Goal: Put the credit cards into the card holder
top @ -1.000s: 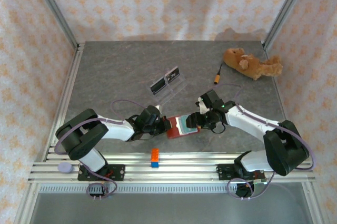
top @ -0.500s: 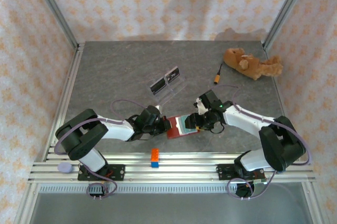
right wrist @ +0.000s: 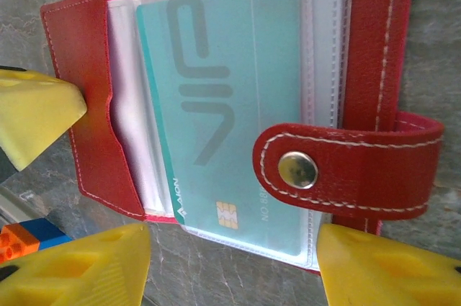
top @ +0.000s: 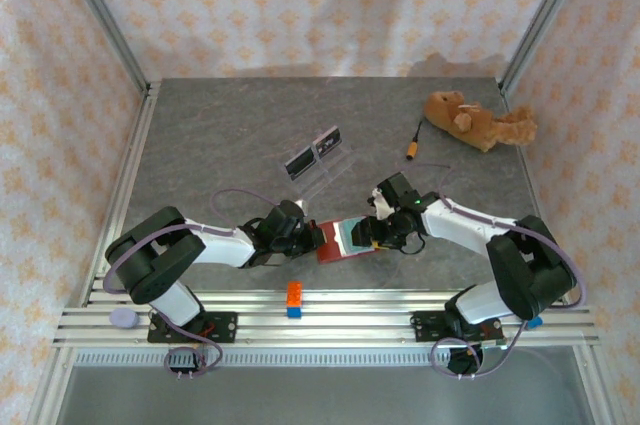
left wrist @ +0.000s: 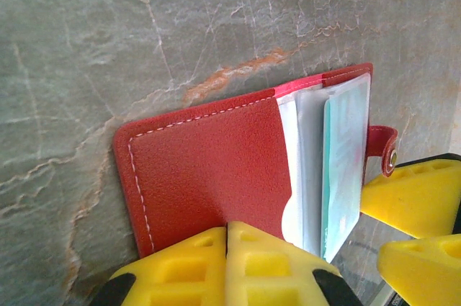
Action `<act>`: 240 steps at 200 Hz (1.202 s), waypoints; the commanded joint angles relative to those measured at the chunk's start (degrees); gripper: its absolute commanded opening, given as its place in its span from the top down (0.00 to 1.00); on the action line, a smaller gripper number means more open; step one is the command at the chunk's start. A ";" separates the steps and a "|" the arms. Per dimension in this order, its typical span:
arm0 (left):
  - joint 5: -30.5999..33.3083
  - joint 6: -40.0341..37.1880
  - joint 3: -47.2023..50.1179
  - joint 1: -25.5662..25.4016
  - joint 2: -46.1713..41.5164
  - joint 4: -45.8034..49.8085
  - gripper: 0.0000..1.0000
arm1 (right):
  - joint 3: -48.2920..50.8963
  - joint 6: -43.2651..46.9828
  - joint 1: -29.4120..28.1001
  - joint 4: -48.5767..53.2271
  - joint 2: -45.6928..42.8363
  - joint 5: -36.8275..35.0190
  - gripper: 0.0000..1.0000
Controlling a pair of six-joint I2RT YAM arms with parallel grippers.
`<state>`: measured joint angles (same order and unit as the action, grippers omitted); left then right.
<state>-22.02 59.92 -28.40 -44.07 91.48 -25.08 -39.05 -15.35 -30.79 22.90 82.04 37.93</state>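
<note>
The top camera looks down from behind on the whole table. Both wrist cameras look down very close, from opposite sides, sharing the card holder.

**Tight at the centre, roomy toward the back**

Blocked at 9 o'clock of the card holder by the left gripper, fingers pressed together at its edge. Blocked at 3 o'clock by the right gripper, jaws spread across the snap-tab side. Partly barred at 11 o'clock by the clear tray with its upright cards. Bare table from 10 to 12 o'clock beyond. Well off at 1 to 2 o'clock: plush bear, orange-handled screwdriver. At 7 to 8 o'clock, orange-and-blue block on the rail.
</note>
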 commanded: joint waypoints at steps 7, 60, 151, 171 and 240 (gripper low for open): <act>1.63 -0.49 1.33 0.49 0.39 5.04 1.00 | 1.26 0.58 0.02 -2.32 0.94 2.82 0.38; 1.53 -0.55 1.49 0.53 0.45 4.95 1.00 | 0.64 1.02 0.02 -2.50 0.68 4.95 0.40; 1.45 -0.51 1.60 0.54 0.58 4.51 1.00 | 1.34 -0.56 0.02 -7.10 1.62 11.13 0.40; 1.43 -0.42 1.76 0.48 0.37 4.34 1.00 | 1.43 -1.08 -0.02 -8.11 1.98 12.31 0.40; 1.41 0.06 2.20 0.82 -2.72 4.18 0.99 | 1.00 -1.00 0.02 -9.62 0.95 15.32 0.39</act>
<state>-22.00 59.94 -27.57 -44.07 90.30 -24.75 -38.54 -16.08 -30.70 14.70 83.57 51.20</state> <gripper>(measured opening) 0.051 0.603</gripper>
